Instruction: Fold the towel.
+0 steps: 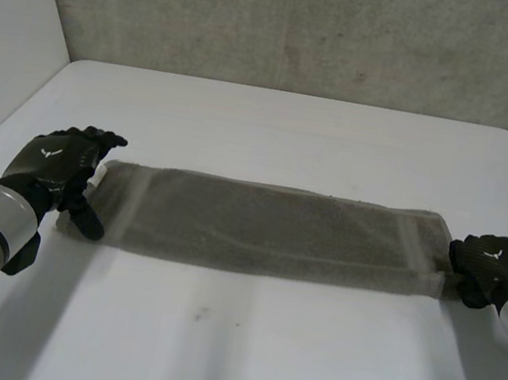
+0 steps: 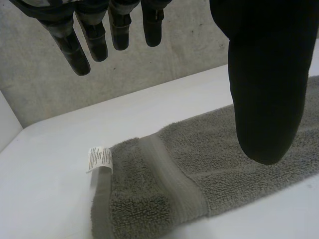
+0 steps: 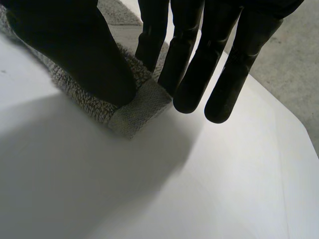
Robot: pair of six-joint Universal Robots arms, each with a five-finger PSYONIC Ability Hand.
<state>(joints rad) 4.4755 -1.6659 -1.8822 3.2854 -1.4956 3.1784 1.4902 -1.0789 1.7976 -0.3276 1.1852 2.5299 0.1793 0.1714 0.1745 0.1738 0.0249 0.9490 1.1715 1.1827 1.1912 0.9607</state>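
Observation:
A grey towel [image 1: 267, 227] lies flat on the white table [image 1: 254, 357] as a long strip folded lengthwise, stretching from one hand to the other. My left hand [image 1: 54, 165] is at the towel's left end, open, with straight fingers [image 2: 75, 45] and the thumb held just above the cloth [image 2: 164, 184]. A white label [image 2: 100, 159] sticks out at that end's far corner. My right hand [image 1: 489, 266] is at the towel's right end. Its thumb [image 3: 84, 55] and fingers pinch the near right corner [image 3: 137, 112], which is lifted slightly off the table.
A concrete wall [image 1: 313, 23] rises behind the table's far edge, and a white panel [image 1: 7, 28] stands at the left. Bare tabletop lies in front of and behind the towel.

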